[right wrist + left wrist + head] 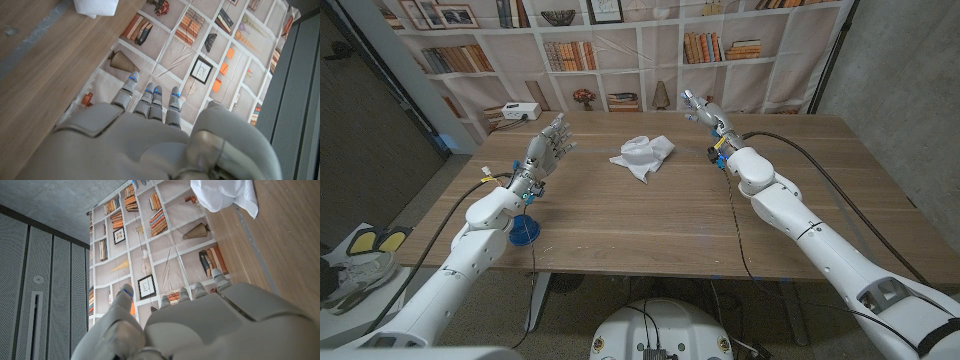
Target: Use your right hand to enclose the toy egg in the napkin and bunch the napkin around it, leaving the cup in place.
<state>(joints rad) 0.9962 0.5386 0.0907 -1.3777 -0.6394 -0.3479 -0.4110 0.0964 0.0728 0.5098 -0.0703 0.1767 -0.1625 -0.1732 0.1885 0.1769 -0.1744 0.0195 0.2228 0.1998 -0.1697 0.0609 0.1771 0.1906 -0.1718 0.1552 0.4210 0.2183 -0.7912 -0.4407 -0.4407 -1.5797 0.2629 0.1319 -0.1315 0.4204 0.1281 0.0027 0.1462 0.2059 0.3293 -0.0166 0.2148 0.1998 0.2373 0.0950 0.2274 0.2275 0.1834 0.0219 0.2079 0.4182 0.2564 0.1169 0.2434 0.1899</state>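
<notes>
While the white napkin [643,156] lies bunched near the surface's far edge, the right hand [704,111], fingers spread and holding nothing, hovers just to its right, nearer than the left hand [546,148].

Bare wooden table [620,215] around bunched napkin [643,155], blue cup [524,234] beside left arm

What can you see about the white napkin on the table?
The white napkin is soft, thin cloth or paper, crumpled into a loose bunch with folds and a pointed corner sticking out toward the robot. It lies on the wooden table, in the far middle, between the two raised hands. Neither hand touches it. It looks puffed up, but whether anything is wrapped inside cannot be seen. Part of it also shows in the left wrist view.
</notes>
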